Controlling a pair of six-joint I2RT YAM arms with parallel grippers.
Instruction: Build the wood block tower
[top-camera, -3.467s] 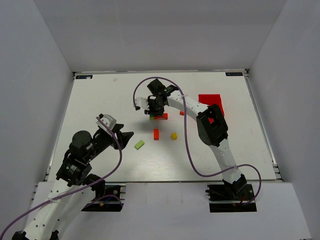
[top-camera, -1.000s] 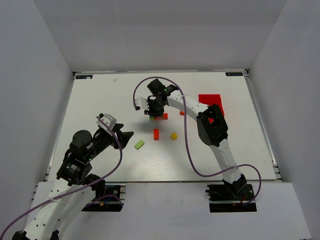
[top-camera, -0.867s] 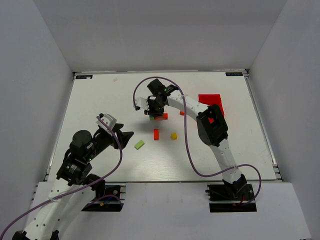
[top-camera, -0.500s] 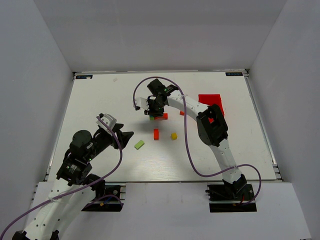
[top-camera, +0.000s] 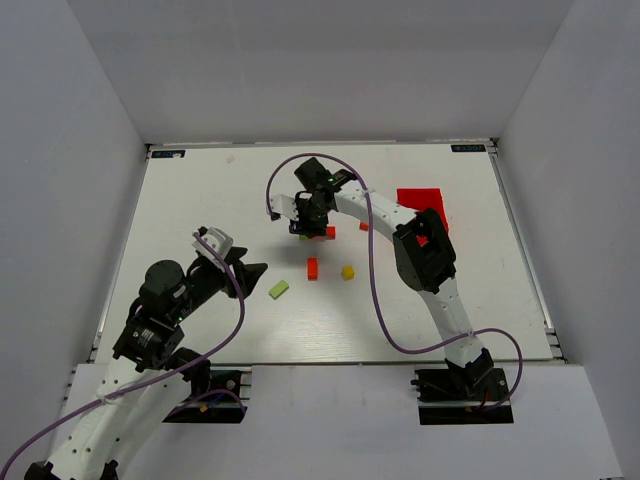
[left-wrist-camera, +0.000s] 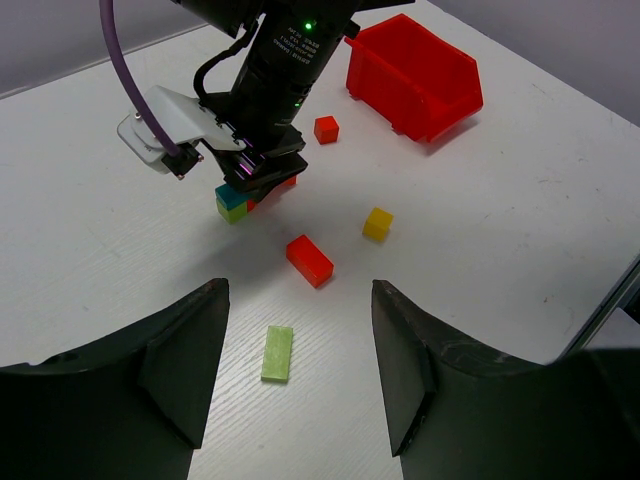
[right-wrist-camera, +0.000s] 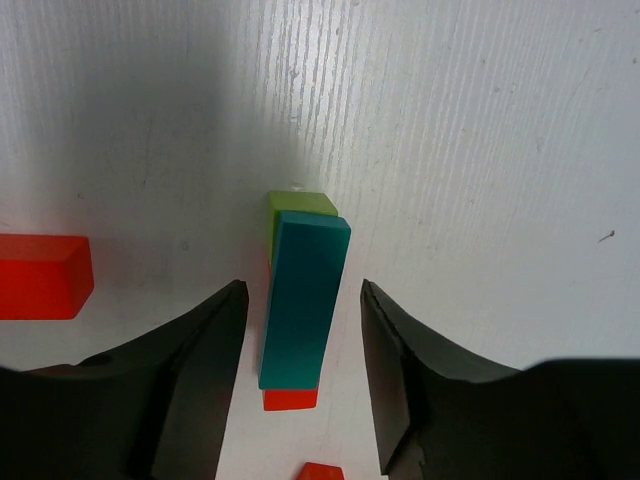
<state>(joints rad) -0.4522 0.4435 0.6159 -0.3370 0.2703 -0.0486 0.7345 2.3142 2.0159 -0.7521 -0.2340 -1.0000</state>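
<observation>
Right wrist view looks straight down on the wood block tower (right-wrist-camera: 303, 300): a teal bar (right-wrist-camera: 305, 275) lies on a lime green block (right-wrist-camera: 295, 205) and a red block (right-wrist-camera: 290, 399), whose shape is mostly hidden. The right gripper (right-wrist-camera: 300, 288) stands around the teal bar, with its fingers (right-wrist-camera: 190, 380) parted and a thin gap on each side, so it seems to hold nothing. The tower stands near the middle of the bench, a little toward the far edge. The left gripper (left-wrist-camera: 298, 295) hovers nearer the left edge, its fingers spread wide with nothing between them. A lime green bar (left-wrist-camera: 277, 353), a red bar (left-wrist-camera: 310, 260) and a yellow cube (left-wrist-camera: 377, 223) lie loose between the tower and the near edge. A red cube (left-wrist-camera: 326, 129) lies just right of the tower, and a red bin (left-wrist-camera: 412, 75) is further toward the right edge.
</observation>
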